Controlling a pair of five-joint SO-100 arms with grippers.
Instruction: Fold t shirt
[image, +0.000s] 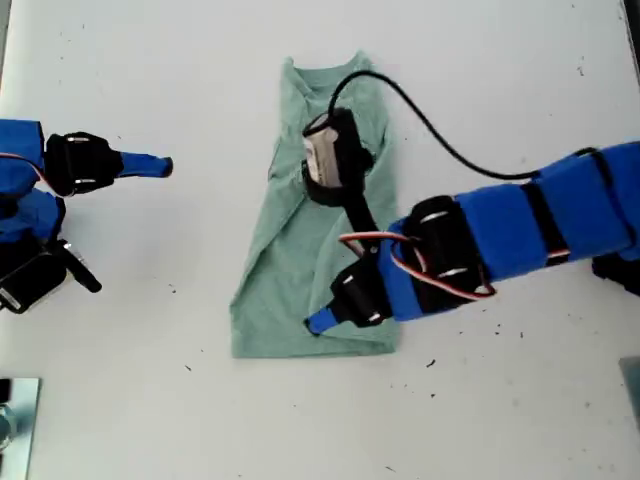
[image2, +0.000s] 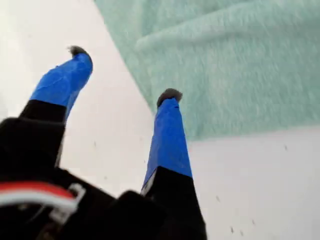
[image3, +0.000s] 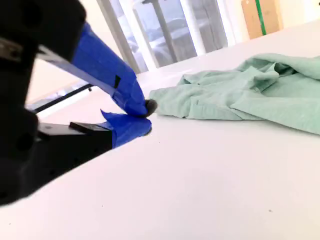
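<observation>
My first gripper reaches low over the table with its jaws spread wide, one blue fingertip at the hem corner of the t shirt, the other on bare table beside the cloth. My second gripper hovers clear of the shirt, jaws pressed together and empty, the cloth lying ahead of its tips.

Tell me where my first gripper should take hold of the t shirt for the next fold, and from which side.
Probably the bottom hem of the t shirt, near the corner next to my first gripper. That edge lies flat, straight and free on the table. Come down from above with the fingers open across the edge.
</observation>
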